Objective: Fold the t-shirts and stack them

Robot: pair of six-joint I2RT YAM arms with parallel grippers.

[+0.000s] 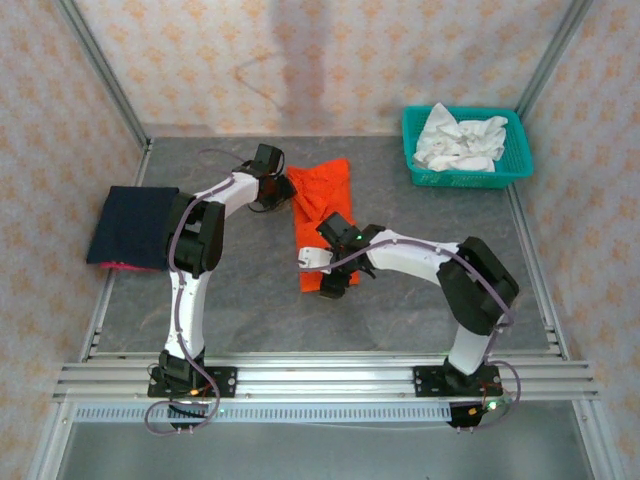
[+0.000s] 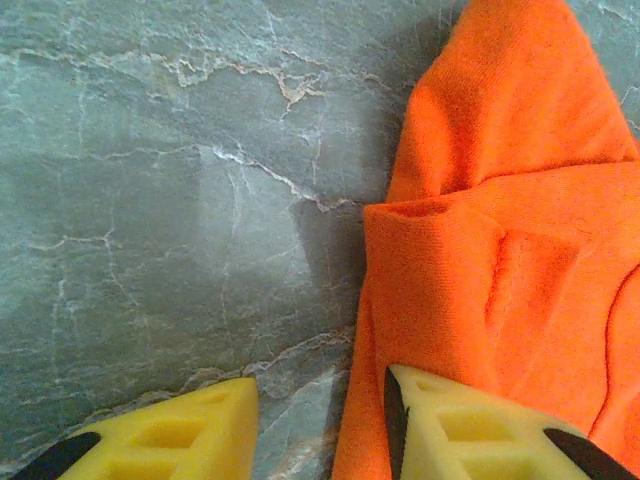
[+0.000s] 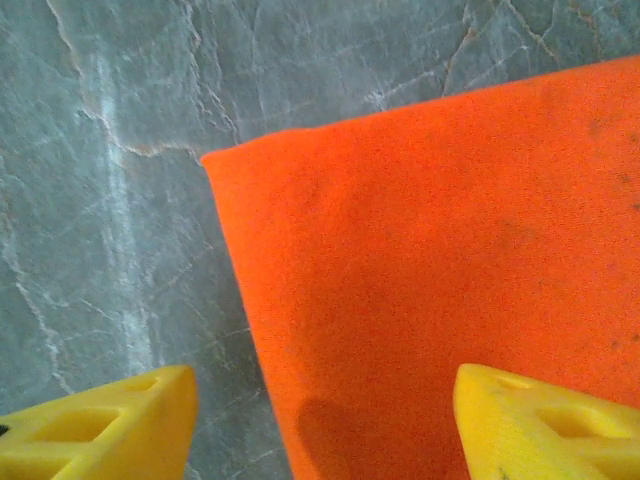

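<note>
Left gripper [image 2: 320,380] with jaws parted, low at the far left edge of the orange-red t-shirt [image 1: 322,185]: one yellow finger [image 2: 470,430] over cloth, the other over bare table [image 1: 400,300], nothing pinched. Right gripper [image 3: 322,378] wide open too, astride a corner at the shirt's near end, clamped on nothing. Shirt itself mid-table, already narrowed into a long strip running far to near, flat and crisp at the near end, rumpled and doubled over at the far end. Navy t-shirt [image 1: 130,222] folded into a neat rectangle at the left edge, with a sliver of pinkish red under its near side, too small to identify. White cloth [image 1: 460,140] heaped in the teal lattice basket [image 1: 515,170] at the far right. By the look of it, roughly partway: one fold finished and parked, the orange-red one lacking its crosswise folds and its place on the navy stack, then probably the basket's load.
</note>
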